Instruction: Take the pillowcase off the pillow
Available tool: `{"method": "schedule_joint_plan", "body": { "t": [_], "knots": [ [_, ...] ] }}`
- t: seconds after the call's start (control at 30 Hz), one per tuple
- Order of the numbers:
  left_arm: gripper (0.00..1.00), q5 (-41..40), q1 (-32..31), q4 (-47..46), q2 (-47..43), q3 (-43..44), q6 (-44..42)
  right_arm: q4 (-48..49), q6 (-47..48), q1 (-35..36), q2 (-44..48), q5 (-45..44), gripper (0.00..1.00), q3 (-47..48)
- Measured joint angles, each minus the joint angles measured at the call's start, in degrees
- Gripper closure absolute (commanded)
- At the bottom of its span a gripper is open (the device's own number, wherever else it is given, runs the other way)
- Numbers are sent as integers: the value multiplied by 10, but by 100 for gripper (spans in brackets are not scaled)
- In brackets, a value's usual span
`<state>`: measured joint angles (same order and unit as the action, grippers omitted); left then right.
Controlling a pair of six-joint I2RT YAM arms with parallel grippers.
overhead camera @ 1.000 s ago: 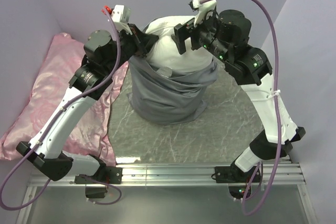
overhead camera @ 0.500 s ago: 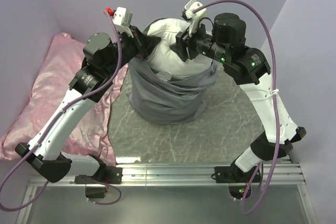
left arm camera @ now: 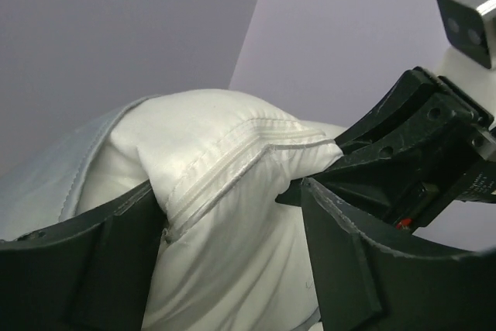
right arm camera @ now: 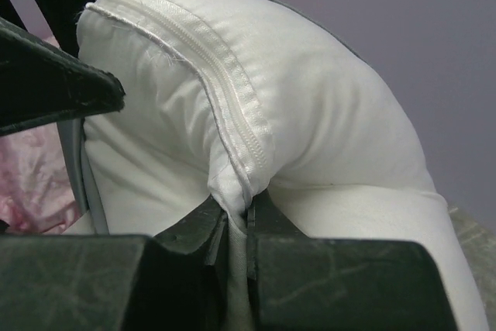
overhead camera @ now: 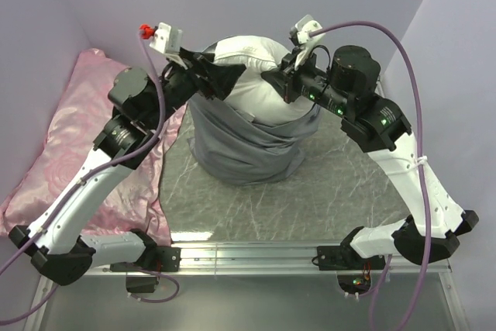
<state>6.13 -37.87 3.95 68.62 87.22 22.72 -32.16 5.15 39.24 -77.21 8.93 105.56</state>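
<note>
- My right claw [right arm camera: 236, 222]: the two dark fingers [right arm camera: 349, 284] stand together, pinched on the piped seam of the plump white rectangular pillow [right arm camera: 310, 114]. From the fingertips the seam arches up and over the pillow's crown.
- My left claw [left arm camera: 232, 191]: the fingers stand apart. The pillow's bulging top corner fills the gap between them and touches both inner faces. I cannot tell whether they press on it.
- The two claws face each other across the top of the pillow. In the left wrist view, the black body of the right claw sits just beyond my left claw's right-hand finger.
- Smooth grey-blue fabric pillowcase [overhead camera: 240, 149]: below both claws, gathered in folds around the pillow's lower part. Its open rim lies just under the fingertips, and the upper part of the pillow rises bare above it.
- Grey marbled tabletop [overhead camera: 310, 191]: beneath the claws, bearing the upright pillow in its case.
- Pink rose-patterned satin pillow [overhead camera: 70, 129]: to the outer side of my left claw, lying flat under the left arm, beside the pillowcase.
</note>
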Motion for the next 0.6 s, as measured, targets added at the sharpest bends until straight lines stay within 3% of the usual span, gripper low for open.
{"method": "schedule_joint_plan", "body": {
  "t": [0.27,0.6],
  "knots": [
    [24,-38,0,-4,-55,-3,0,25,-20,-5,13,6,100,-14],
    [27,-227,0,2,-176,-81,25,32,-32,-23,30,3,100,-29]
  ]
}}
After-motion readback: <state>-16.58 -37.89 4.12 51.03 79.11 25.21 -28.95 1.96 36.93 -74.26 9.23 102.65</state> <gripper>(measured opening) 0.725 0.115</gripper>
